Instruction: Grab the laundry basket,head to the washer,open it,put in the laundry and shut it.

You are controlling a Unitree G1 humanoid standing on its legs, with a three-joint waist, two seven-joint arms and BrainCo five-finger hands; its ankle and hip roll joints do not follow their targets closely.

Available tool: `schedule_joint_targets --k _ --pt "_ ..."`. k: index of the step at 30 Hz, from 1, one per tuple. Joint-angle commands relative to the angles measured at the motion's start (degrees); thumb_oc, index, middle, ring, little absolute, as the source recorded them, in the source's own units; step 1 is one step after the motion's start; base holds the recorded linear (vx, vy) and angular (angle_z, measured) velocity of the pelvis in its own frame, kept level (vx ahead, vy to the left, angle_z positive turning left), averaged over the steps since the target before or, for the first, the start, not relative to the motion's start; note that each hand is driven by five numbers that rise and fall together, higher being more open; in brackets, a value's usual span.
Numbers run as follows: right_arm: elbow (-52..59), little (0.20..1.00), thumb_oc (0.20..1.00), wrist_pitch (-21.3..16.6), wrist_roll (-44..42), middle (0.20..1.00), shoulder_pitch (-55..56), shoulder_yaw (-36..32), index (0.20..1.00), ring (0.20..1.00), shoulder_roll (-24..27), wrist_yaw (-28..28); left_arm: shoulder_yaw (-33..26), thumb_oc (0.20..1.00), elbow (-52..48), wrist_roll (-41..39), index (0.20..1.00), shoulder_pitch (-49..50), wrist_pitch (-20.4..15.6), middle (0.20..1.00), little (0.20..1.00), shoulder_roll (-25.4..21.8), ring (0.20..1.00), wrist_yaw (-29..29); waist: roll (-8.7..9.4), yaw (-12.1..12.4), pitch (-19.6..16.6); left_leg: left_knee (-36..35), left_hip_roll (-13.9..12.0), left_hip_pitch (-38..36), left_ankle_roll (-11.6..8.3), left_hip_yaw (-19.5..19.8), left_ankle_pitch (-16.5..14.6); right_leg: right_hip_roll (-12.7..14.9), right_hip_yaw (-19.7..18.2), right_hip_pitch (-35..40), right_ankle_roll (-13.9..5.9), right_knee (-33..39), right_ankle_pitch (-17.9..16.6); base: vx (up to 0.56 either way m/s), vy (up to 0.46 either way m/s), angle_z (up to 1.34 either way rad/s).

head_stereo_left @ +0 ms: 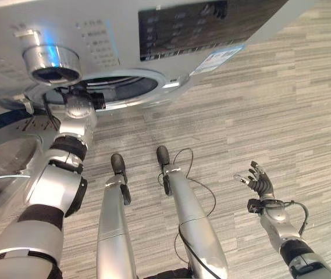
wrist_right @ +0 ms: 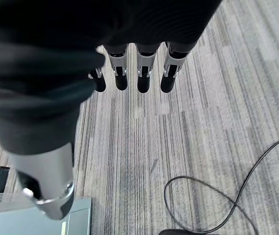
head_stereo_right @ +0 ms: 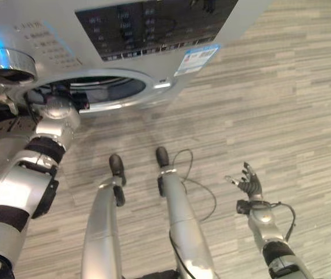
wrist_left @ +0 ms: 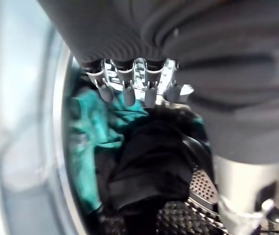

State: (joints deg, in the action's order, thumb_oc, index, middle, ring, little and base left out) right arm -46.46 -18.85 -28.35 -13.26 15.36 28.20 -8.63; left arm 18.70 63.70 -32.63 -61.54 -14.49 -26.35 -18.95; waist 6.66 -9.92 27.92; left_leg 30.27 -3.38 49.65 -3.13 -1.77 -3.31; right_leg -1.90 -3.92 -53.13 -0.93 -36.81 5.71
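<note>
The silver washer (head_stereo_left: 153, 64) stands in front of me with its round opening (head_stereo_left: 118, 87) uncovered. My left arm reaches through that opening, its wrist at the rim. In the left wrist view my left hand (wrist_left: 124, 85) hangs inside the drum (wrist_left: 203, 188) with straight fingers that hold nothing. Just past its fingertips lie a teal cloth (wrist_left: 88, 122) and a black cloth (wrist_left: 154, 161), piled together on the drum's floor. My right hand (head_stereo_left: 259, 180) hovers open over the carpet at the lower right, fingers spread, away from the washer.
The washer's glass door (head_stereo_left: 5, 154) stands swung open at the left, beside my left arm. A big silver dial (head_stereo_left: 52, 61) and a dark control panel (head_stereo_left: 200, 23) sit on the washer's front. Striped grey carpet (head_stereo_left: 270, 104) spreads to the right.
</note>
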Motion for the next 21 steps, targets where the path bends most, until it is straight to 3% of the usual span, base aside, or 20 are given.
schedule_joint_targets --k 1,4,5,7,8,9,10,14,17,21 --pt "0.9 1.0 1.0 -0.24 1.45 1.0 5.62 -0.93 1.0 1.0 1.23 -0.42 -2.01 1.0 -0.18 3.2 1.0 5.49 -3.11 1.0 1.0 2.07 1.0 0.55 -1.59 -0.97 -2.04 3.6 3.99 -1.38 4.38 -0.84 -5.59 0.2 2.88 5.44 -0.02 4.94 0.06 0.02 -0.108 0.11" --pt "-8.15 1.0 1.0 1.96 0.33 1.0 6.13 -2.95 1.0 1.0 -1.75 0.04 -5.07 1.0 -0.13 -2.38 1.0 22.88 -2.37 1.0 1.0 10.15 1.0 7.04 -2.98 1.74 -2.21 -1.99 5.34 -12.02 3.85 0.7 -3.84 0.66 4.01 15.28 -0.03 7.7 0.94 0.1 -0.078 0.37" --pt "-13.36 1.0 1.0 3.43 1.3 1.0 4.57 -2.66 1.0 1.0 -3.6 0.21 -5.86 1.0 3.58 -1.78 1.0 28.78 -0.72 1.0 1.0 13.14 1.0 9.41 -3.26 2.86 -2.93 -6.75 5.44 -16.86 3.84 0.39 -0.79 0.73 4.56 19.66 0.02 11.13 -1.04 0.06 -0.05 0.31" --pt "-17.06 1.0 1.0 4.64 2.17 1.0 3.74 -2.69 1.0 1.0 -4.91 0.8 -6.76 1.0 7.09 -0.14 1.0 31.79 0.77 1.0 1.0 14.17 1.0 10.92 -3.25 3.43 -3.78 -10.44 5.64 -20.83 3.5 0.46 0.35 0.71 4.36 23.23 -0.44 13.81 -1.71 0.16 0.001 0.14" --pt "-20.98 1.0 1.0 6.12 4.92 1.0 3.93 -2.2 1.0 1.0 -6.12 1.36 -5.86 1.0 9.9 8.09 1.0 36.93 2.43 1.0 1.0 14.71 1.0 11.22 -4.07 4.65 -6.54 -16.84 5.91 -26.75 2.98 0.75 2.73 0.8 4.22 28.58 -1.16 18.84 -3.12 0.29 0.017 0.03" --pt "-20.83 1.0 1.0 6.32 5.14 1.0 4.61 -2.18 1.0 1.0 -6.69 1.92 -6.08 1.0 10.61 10.12 1.0 39.74 2.77 1.0 1.0 14.9 1.0 11.78 -4.56 5.15 -7.81 -20.12 5.89 -29.72 2.69 1.08 3.89 1.02 4.22 31.27 -1.52 21.31 -3.52 0.2 0.015 -0.02" --pt "-20.82 1.0 1.0 6.32 5.15 1.0 4.62 -2.18 1.0 1.0 -6.7 1.92 -6.08 1.0 10.6 10.12 1.0 39.74 2.78 1.0 1.0 14.9 1.0 11.78 -4.58 5.15 -7.92 -20.33 5.87 -29.66 2.67 1.1 4.12 1.0 4.23 31.23 -1.52 21.55 -3.74 0.16 0.004 -0.02" --pt "-20.64 1.0 1.0 7.03 2.2 1.0 8.52 -5.6 1.0 1.0 -8.4 6.66 -8.52 1.0 13.52 16.45 1.0 49.06 4.34 1.0 1.0 15.24 1.0 15.37 -6.28 6.35 -14.12 -30.48 5.31 -39.09 2.0 1.47 7.31 1.31 3.5 40.76 -2.64 31.12 -5.44 0.16 -0.004 0.05" --pt "-23.69 1.0 1.0 7.94 4.62 1.0 9.41 -6.94 1.0 1.0 -8.87 7.4 -6.21 1.0 12.26 24.08 1.0 53.63 3.8 1.0 1.0 14.81 1.0 16.06 -7.41 7.72 -18.08 -33.82 5.18 -44.95 2.2 2.6 8.07 1.79 4.0 47.23 -2.67 34.89 -5.73 0.16 -0.055 0.11" --pt "-25.46 1.0 1.0 8.32 6.3 1.0 10.13 -6.56 1.0 1.0 -9.02 8.36 -6.36 1.0 9.84 23.73 1.0 55.85 2.81 1.0 1.0 14.03 1.0 16.5 -8.06 9.05 -19.7 -34.11 5.12 -47.87 2.38 3.85 7.88 2.17 5.42 50.74 -2.41 34.91 -5.02 0.09 -0.041 0.24"
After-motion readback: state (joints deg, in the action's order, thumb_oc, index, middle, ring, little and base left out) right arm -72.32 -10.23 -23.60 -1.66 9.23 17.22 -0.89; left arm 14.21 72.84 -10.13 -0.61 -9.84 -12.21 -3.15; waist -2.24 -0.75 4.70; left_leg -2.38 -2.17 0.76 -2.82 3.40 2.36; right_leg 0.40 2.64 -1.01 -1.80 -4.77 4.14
